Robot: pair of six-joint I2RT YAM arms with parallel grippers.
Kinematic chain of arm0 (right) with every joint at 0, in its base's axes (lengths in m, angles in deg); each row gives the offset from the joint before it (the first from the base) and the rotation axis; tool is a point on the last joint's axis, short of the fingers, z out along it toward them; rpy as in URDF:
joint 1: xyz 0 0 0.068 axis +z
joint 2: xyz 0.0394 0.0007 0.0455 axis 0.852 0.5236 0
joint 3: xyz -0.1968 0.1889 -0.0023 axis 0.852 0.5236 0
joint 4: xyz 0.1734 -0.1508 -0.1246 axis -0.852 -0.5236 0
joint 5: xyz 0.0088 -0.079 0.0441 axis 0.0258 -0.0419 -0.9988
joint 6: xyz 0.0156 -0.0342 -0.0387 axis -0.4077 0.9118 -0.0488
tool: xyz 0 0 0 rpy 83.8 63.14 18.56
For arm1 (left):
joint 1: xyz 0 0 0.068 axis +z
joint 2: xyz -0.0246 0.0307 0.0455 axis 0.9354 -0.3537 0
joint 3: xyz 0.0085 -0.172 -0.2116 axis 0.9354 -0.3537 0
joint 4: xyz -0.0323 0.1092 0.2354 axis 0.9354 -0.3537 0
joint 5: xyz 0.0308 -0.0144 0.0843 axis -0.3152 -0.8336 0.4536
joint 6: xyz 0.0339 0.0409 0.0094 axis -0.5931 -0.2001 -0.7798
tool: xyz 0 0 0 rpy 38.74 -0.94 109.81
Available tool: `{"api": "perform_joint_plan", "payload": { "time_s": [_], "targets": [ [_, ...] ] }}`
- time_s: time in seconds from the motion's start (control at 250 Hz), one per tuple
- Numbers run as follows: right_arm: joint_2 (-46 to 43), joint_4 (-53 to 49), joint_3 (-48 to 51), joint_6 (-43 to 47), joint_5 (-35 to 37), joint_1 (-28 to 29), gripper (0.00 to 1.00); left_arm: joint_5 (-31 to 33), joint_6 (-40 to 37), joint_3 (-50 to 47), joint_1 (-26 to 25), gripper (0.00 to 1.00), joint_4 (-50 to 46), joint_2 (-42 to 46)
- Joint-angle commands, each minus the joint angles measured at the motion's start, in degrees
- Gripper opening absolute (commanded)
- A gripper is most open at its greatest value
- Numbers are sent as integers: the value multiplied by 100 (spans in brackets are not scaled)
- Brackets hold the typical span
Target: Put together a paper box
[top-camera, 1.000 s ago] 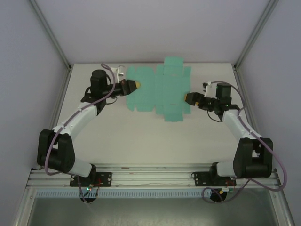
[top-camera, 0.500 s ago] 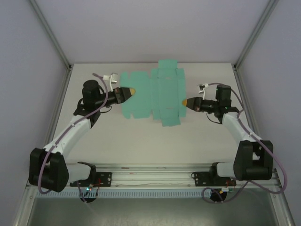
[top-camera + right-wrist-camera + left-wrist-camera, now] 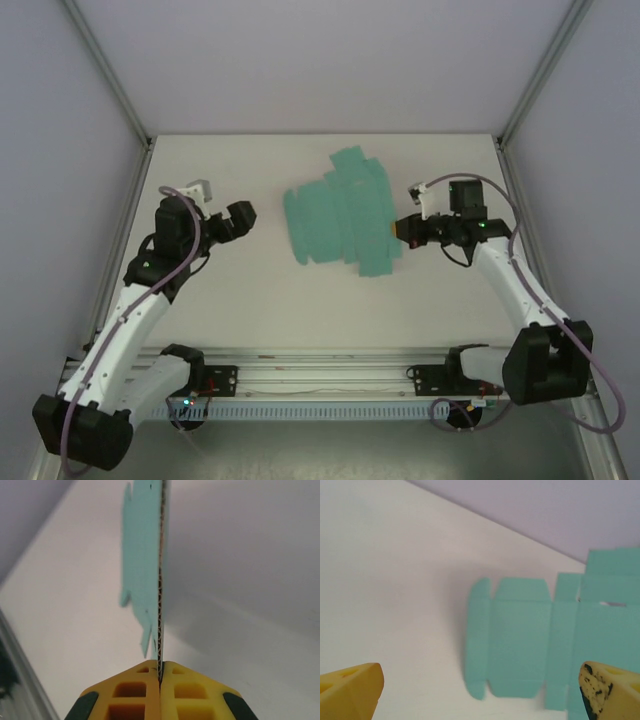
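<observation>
The paper box [image 3: 338, 215], a flat teal die-cut sheet, is held up above mid-tabletop [image 3: 300, 300], slightly skewed, spanning from one arm toward the other. The right end effector [image 3: 393, 229] is clenched on its right edge, with the card pinched edge-on. The left end effector [image 3: 240, 217] is released, jaws wide, apart from the left flaps straight ahead, so I judge the right arm nearer
</observation>
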State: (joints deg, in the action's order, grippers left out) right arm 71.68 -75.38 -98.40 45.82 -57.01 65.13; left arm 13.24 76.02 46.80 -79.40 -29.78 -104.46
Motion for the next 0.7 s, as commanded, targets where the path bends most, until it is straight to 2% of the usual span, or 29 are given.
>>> {"api": "perform_joint_plan", "payload": {
  "time_s": [0.0, 0.184, 0.3, 0.392, 0.512, 0.568, 0.696],
  "targets": [
    [229, -684, -209, 1302, 1032, 323, 0, 711, -236, 5, -9, 100, -726, 89],
    [1031, -775, -683, 2217, 3019, 1176, 0, -665, -261, -60, -9, 100, 67, -380],
    [1534, -277, -774, 2943, 4179, 1653, 0, -1430, -212, 213, -9, 100, 618, -1127],
    [1746, 646, -672, 3274, 4418, 1849, 0, -1889, -163, 631, -24, 100, 949, -1920],
    [1935, 1723, -431, 3723, 4174, 1984, 0, -2254, -257, 1456, -91, 100, 899, -2977],
    [2088, 1863, -511, 3792, 4208, 2032, 0, -2358, -278, 1836, -165, 99, 809, -3409],
    [2356, 1785, -733, 3861, 4256, 2107, 0, -2896, -73, 2441, -299, 92, 838, -4175]
  ]
}}
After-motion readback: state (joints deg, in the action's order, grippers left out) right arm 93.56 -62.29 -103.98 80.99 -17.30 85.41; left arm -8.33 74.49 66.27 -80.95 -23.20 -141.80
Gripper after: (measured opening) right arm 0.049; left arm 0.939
